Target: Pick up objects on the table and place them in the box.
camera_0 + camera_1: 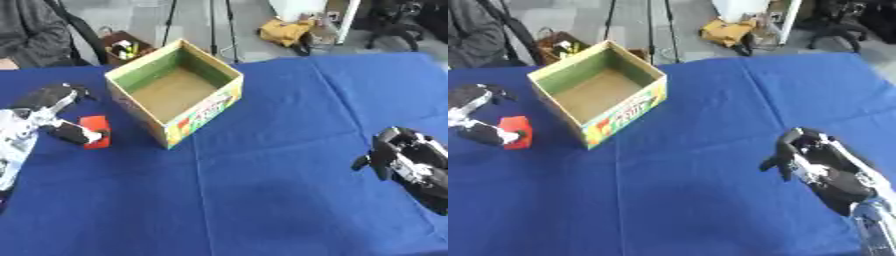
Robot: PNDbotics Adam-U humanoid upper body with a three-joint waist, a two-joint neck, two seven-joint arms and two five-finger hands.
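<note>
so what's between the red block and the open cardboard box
Nothing: only bare blue tablecloth separates the red block from the open cardboard box, clearest in the left eye view.

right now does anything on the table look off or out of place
Nothing is spilled or damaged. The box sits upright but turned at an angle to the table edge, open and seemingly empty. The red block lies outside it at the left hand. The right hand holds nothing.

I see a table [289, 200] under creased blue cloth. Open cardboard box [175, 90] sits left of centre on it. Red block [96, 131] lies just left of it.
</note>
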